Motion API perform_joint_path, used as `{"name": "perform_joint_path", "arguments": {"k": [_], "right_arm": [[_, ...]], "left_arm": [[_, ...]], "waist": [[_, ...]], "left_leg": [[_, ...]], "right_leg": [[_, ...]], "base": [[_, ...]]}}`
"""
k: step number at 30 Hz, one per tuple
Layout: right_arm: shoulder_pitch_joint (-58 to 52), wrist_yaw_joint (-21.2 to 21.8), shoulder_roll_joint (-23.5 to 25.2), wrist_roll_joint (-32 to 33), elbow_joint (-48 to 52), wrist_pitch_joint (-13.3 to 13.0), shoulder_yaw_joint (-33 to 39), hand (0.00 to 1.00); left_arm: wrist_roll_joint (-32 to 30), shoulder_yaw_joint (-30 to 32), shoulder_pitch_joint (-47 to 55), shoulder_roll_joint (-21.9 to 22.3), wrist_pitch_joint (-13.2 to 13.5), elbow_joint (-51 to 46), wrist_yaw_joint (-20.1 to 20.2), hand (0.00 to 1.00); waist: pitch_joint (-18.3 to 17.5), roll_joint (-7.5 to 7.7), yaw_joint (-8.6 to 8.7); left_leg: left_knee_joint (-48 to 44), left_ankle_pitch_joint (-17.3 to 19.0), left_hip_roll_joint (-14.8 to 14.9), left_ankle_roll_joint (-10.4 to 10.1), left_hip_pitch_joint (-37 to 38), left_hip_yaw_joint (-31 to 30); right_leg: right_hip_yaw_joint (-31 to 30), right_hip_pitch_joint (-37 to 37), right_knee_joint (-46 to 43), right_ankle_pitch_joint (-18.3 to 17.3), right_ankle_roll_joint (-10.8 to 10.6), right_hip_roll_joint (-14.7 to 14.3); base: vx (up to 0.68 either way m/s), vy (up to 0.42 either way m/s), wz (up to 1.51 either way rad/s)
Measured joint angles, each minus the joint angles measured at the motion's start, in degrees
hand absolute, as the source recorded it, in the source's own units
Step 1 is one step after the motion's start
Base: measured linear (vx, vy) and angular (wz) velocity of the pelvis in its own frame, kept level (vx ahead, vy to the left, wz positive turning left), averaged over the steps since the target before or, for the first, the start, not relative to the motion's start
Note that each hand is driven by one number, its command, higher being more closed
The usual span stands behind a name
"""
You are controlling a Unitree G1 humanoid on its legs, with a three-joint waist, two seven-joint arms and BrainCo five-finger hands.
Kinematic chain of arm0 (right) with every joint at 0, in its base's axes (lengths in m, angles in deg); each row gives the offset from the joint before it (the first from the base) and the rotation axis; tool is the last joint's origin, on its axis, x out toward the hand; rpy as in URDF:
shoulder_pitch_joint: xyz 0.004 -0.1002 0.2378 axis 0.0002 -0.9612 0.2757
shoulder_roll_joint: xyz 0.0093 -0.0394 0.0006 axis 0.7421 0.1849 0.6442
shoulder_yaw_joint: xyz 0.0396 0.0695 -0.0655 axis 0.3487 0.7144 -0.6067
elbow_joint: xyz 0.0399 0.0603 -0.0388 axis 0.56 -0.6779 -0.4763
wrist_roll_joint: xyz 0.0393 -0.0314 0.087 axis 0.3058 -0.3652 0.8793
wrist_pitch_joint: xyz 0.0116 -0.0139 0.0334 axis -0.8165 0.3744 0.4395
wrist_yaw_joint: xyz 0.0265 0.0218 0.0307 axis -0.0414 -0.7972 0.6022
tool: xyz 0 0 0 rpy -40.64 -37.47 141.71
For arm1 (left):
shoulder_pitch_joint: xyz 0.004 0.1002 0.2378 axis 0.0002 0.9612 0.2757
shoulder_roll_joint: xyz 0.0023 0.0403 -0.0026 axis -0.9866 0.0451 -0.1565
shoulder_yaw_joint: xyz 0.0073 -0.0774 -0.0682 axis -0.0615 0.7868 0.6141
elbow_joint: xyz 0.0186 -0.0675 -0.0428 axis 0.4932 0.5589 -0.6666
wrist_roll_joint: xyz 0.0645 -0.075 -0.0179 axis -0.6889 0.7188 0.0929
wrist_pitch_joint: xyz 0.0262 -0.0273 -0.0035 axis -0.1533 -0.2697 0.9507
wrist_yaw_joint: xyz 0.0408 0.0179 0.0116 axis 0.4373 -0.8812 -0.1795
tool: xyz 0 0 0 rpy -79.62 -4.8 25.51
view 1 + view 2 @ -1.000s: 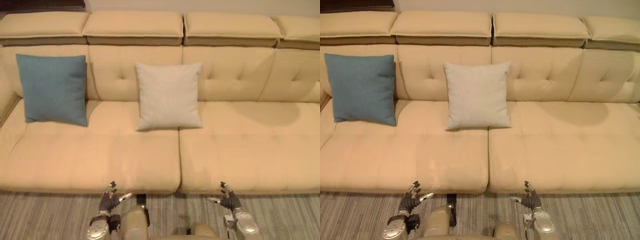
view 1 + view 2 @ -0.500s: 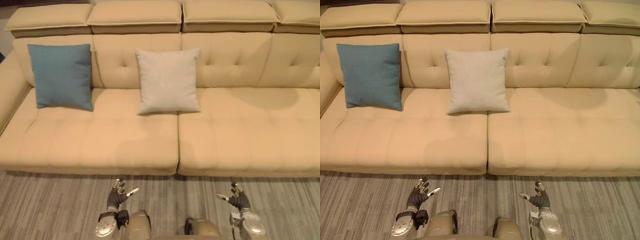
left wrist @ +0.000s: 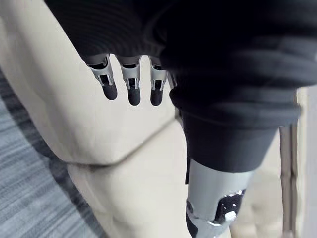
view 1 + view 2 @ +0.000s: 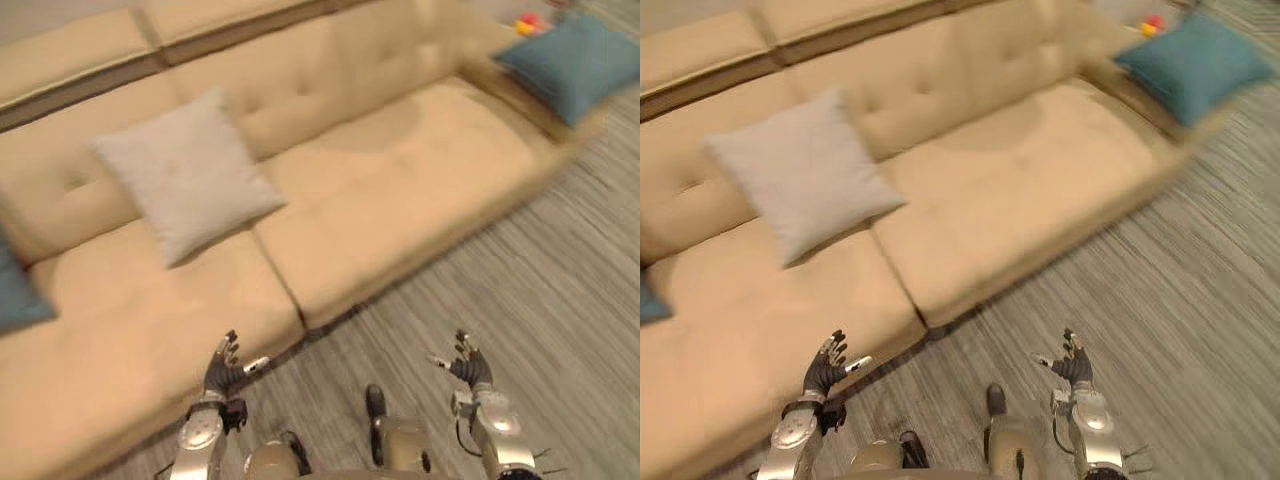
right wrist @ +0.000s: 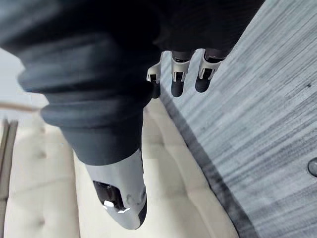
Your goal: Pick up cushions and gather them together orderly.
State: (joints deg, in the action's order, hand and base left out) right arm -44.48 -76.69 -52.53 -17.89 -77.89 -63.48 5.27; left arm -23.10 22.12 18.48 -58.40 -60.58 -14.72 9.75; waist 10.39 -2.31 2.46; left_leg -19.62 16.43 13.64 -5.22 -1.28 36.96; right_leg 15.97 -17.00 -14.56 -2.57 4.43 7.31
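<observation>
**Edges and open room.** The sofa (image 4: 400,170) is running diagonally across the head views, its front edge slanting from lower left to upper right. The striped grey floor (image 4: 540,300) is lying open along that edge and out to the right side. The seat seam (image 4: 280,285) is dividing the seat into two pads. The pad on the right of it is lying bare up to the sofa's right end.

**Task items.**
- The light grey cushion (image 4: 185,175) is leaning upright against the backrest on the left pad, with its lower corner just beside the seat seam.
- The right blue cushion (image 4: 575,60) is lying at the sofa's right end, well apart from the light grey cushion.
- The left blue cushion (image 4: 15,295) is showing one corner at the left border, near the light grey cushion but not touching it.
- A small red and yellow item (image 4: 530,22) is sitting behind the right blue cushion and is too small to identify.

**Hands.**
- The left hand (image 4: 222,372) is hovering over the seat's front edge. Its fingers (image 3: 132,89) are extending straight with the thumb spread, and it is holding nothing.
- The right hand (image 4: 467,368) is hovering over the floor in front of the sofa. Its fingers (image 5: 178,82) are likewise extending straight, and it is holding nothing.
- Both hands are staying well apart from every cushion.
</observation>
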Motion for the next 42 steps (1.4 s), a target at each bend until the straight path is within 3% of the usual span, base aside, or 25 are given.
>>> {"name": "perform_joint_path", "arguments": {"k": [2, 6, 8, 9, 10, 14, 17, 18, 19, 20, 23, 24, 25, 26, 30, 31, 32, 33, 34, 36, 37, 38, 39, 40, 42], "right_arm": [[0.9, -0.6, -0.2, -0.2, -0.1, 0.0, -2.5, 0.00], [2.8, -0.6, 0.3, -1.2, -0.1, 0.1, -5.7, 0.00], [3.0, -0.8, 0.4, -1.2, -0.2, 0.7, -7.7, 0.00], [3.3, -0.9, 0.7, -1.2, -0.3, 0.8, -8.6, 0.00], [4.5, -1.1, 0.5, -1.2, -1.2, 0.7, -9.3, 0.00], [6.1, -1.3, 0.2, -1.2, -6.1, 0.9, -10.8, 0.00], [7.1, -1.9, -0.7, -1.1, -7.7, 0.9, -11.0, 0.00], [6.9, -2.1, -0.3, -1.1, -8.4, 1.0, -10.7, 0.00], [6.8, -2.1, 0.4, -1.0, -8.5, 1.0, -10.7, 0.00], [6.3, -2.2, 0.6, -1.0, -8.6, 0.9, -10.5, 0.00], [5.2, -2.1, 1.4, -1.0, -9.8, 0.9, -8.8, 0.00], [4.7, -2.1, 2.1, -1.0, -10.9, 1.0, -7.3, 0.00], [4.3, -2.0, 2.4, -1.0, -11.5, 1.1, -6.9, 0.00], [3.2, -1.9, 2.6, -1.1, -11.6, 1.1, -6.1, 0.00], [3.1, -1.9, 2.5, -1.1, -11.5, 1.1, -4.0, 0.00], [3.3, -1.8, 1.4, -1.1, -11.5, 1.2, -3.8, 0.00], [3.2, -1.8, 0.4, -1.0, -11.5, 1.2, -3.8, 0.00], [3.1, -1.9, 0.2, -1.0, -11.5, 1.2, -3.7, 0.00], [2.5, -1.9, 0.2, -0.8, -11.5, 1.3, -3.7, 0.00], [1.2, -1.9, -0.2, -0.6, -11.4, 1.4, -3.6, 0.00], [1.1, -1.9, -1.0, -0.6, -11.4, 1.6, -2.7, 0.00], [1.4, -2.0, -1.3, -0.5, -11.3, 1.7, -1.7, 0.00], [1.5, -1.9, -1.6, -0.5, -11.2, 1.7, -1.8, 0.00], [1.4, -2.1, -1.2, 0.1, -10.7, 1.7, -2.1, 0.00], [1.5, -2.4, -0.8, 1.5, -9.5, 1.2, -2.0, 0.00]], "left_arm": [[0.0, -1.1, -0.1, 0.6, 0.0, -0.3, 0.1, 0.00], [0.0, -2.8, -1.7, 0.5, -0.3, -0.2, 0.1, 0.00], [0.1, -3.7, -2.2, 1.3, -0.3, -0.3, 0.2, 0.00], [0.1, -4.1, -1.9, 1.7, -0.3, -0.2, 0.1, 0.00], [0.2, -4.6, -1.5, 2.7, -0.3, -0.1, 0.2, 0.00], [0.7, -4.6, 0.9, 3.8, 0.0, 0.4, -0.8, 0.00], [0.8, -4.0, 2.4, 4.1, 0.0, 0.5, -1.4, 0.00], [0.8, -3.3, 2.6, 4.4, 0.0, 0.6, -1.8, 0.00], [0.8, -2.8, 2.6, 4.3, 0.0, 0.6, -2.4, 0.00], [0.8, -2.2, 1.4, 3.5, 0.1, 0.5, -2.5, 0.00], [0.7, -1.8, 1.2, 3.8, 0.0, 1.1, -2.5, 0.00], [0.7, -2.1, 1.4, 3.6, -0.2, 2.1, -2.4, 0.00], [0.7, -2.5, 2.2, 3.1, -0.5, 2.1, -2.5, 0.00], [0.7, -3.5, 3.1, 1.9, -1.1, 2.1, -2.5, 0.00], [0.7, -3.6, 1.6, 0.7, -1.2, 2.0, -2.6, 0.00], [0.7, -3.6, -0.3, 0.8, -1.2, 2.5, -2.6, 0.00], [0.7, -3.3, -1.6, 1.0, -1.3, 3.4, -2.7, 0.00], [0.7, -3.3, -2.0, 1.0, -1.3, 3.6, -2.8, 0.00], [0.6, -3.3, -2.3, 0.7, -1.2, 4.2, -3.2, 0.00], [0.6, -2.8, -2.0, 0.4, -1.2, 5.5, -3.8, 0.00], [0.6, -3.0, -2.9, 1.8, -1.4, 7.1, -3.9, 0.00], [0.6, -2.7, -3.7, 2.9, -1.5, 7.4, -3.8, 0.00], [0.6, -2.3, -3.7, 4.0, -1.7, 7.5, -3.9, 0.00], [0.6, -2.2, -3.5, 4.9, -1.6, 7.6, -3.7, 0.00], [0.6, -2.1, -3.5, 4.8, -1.6, 7.5, -3.7, 0.00]], "waist": [[-0.1, -1.15, -0.42], [-0.2, -1.50, -0.03], [0.1, -2.29, -0.46], [0.2, -2.55, -0.63], [0.5, -2.63, -1.16], [2.5, -2.27, -5.54], [2.9, -4.83, -7.42], [2.7, -5.87, -8.97], [2.7, -5.09, -9.54], [2.2, -2.70, -9.05], [1.9, 0.71, -9.34], [1.9, 1.04, -8.73], [1.9, 1.26, -8.06], [1.8, 1.55, -7.10], [1.6, 0.88, -5.80], [2.2, -0.51, -4.88], [2.9, -2.18, -4.53], [3.0, -2.35, -4.47], [2.5, -1.39, -4.41], [1.3, -0.84, -2.95], [1.2, -4.27, -3.04], [1.3, -4.64, -2.52], [1.4, -4.60, -2.58], [2.0, -4.33, -3.39], [2.7, -3.65, -3.64]], "left_leg": [[2.0, 1.5, 1.1, -1.8, 5.5, 9.7], [-6.2, 2.8, 4.7, -5.0, 8.2, 14.6], [-26.3, -2.4, 11.2, 6.5, 4.1, 2.7], [-30.2, -2.5, 11.0, 5.8, 2.3, -2.9], [-35.8, 0.7, 7.3, 2.3, -2.2, -12.6], [-26.8, 3.0, -5.1, 3.0, -14.5, -29.5], [-8.8, -1.2, -7.1, -2.7, -18.4, -32.9], [-5.4, -8.0, -6.3, 0.2, -17.3, -32.0], [-5.5, -7.9, -7.9, 2.1, -16.8, -31.2], [-6.4, -5.7, -10.1, 4.8, -16.8, -31.4], [-7.1, -1.4, -13.3, 8.0, -13.7, -29.6], [-7.2, 0.7, -14.2, 9.5, -9.9, -29.5], [-7.0, 2.1, -14.7, 10.4, -7.0, -29.5], [-5.1, 4.0, -15.5, 11.1, -1.7, -30.0], [2.4, 5.0, -15.6, 10.9, 6.3, -32.7], [4.4, 5.9, -13.7, 9.2, 9.3, -34.3], [5.3, 6.4, -11.8, 7.8, 11.4, -35.0], [5.5, 6.4, -11.4, 7.0, 12.5, -35.4], [5.5, 6.7, -11.4, 5.2, 14.5, -35.8], [0.8, 8.8, -10.4, 1.7, 16.8, -39.0], [-4.6, 7.7, -7.9, 0.3, 15.6, -39.8], [-15.3, 0.5, -7.0, -1.7, 11.1, -39.8], [-23.7, -10.1, -6.9, -1.0, 7.2, -39.2], [-36.8, -11.4, -3.9, -0.1, 2.0, -36.9], [-45.8, -6.5, -1.0, 3.3, -4.6, -32.9]], "right_leg": [[18.5, 0.8, -3.7, -2.2, 3.2, 6.0], [14.0, -3.6, -8.2, -1.9, -0.5, 2.6], [6.6, -2.0, -9.1, -4.3, 0.9, -3.5], [4.5, -0.9, -8.6, -4.5, 1.3, -4.5], [-0.2, 0.9, -8.0, -5.1, 1.2, -6.3], [-11.1, 9.1, -4.2, -6.7, -0.3, -7.1], [-14.0, 11.1, -2.1, -7.9, -2.6, -7.5], [-15.8, 12.2, -1.8, -8.5, -4.5, -8.1], [-16.8, 13.8, -0.7, -8.6, -5.5, -7.0], [-17.2, 13.8, -1.1, -10.3, -8.1, -4.5], [-18.0, 10.7, -14.2, -13.3, -13.0, -1.0], [-18.0, 7.6, -26.4, -11.0, -18.6, 0.3], [-17.0, 4.8, -35.2, -8.9, -19.6, 1.4], [-12.1, 1.4, -44.3, -10.7, -13.8, 4.5], [-0.3, -6.4, -35.6, -14.2, -7.9, 6.5], [-0.1, -9.1, -23.9, -12.6, -7.5, 2.9], [-1.4, -9.7, -13.4, -8.3, -7.6, -0.6], [-2.7, -9.8, -7.1, -5.2, -7.8, -2.2], [-5.8, -10.2, 4.0, 2.5, -7.9, -4.2], [-9.3, -10.2, 4.2, 16.2, -4.7, -5.1], [-7.2, -11.1, -2.4, 12.9, -2.7, -6.9], [-6.0, -10.7, -7.1, 7.9, -2.3, -6.6], [-5.6, -7.8, -7.3, 5.3, -2.3, -6.3], [-5.0, -1.1, -4.8, 3.1, -2.2, -6.4], [-4.3, 6.3, -1.5, 2.4, -1.7, -6.1]], "base": [[0.07, -0.052, -2.45], [0.23, -0.195, -2.21], [0.34, -0.180, -1.91], [0.33, -0.044, -1.99], [0.33, 0.065, -1.92], [0.33, 0.141, -1.47], [0.32, 0.289, -1.15], [0.43, 0.335, -1.06], [0.67, 0.473, -0.57], [0.52, 0.336, 0.03], [0.46, 0.243, 0.07], [0.62, 0.238, 0.04], [0.67, 0.199, 0.11], [0.59, 0.131, 0.09], [0.61, 0.041, 0.24], [0.65, -0.037, 0.43], [0.67, -0.045, 0.45], [0.72, -0.075, 0.34], [0.78, -0.128, 0.48], [0.82, -0.195, 0.61], [0.78, -0.193, 0.55], [0.91, -0.217, 0.44], [0.87, -0.189, 0.47], [0.83, -0.179, 0.44], [0.61, -0.096, 0.39]]}}
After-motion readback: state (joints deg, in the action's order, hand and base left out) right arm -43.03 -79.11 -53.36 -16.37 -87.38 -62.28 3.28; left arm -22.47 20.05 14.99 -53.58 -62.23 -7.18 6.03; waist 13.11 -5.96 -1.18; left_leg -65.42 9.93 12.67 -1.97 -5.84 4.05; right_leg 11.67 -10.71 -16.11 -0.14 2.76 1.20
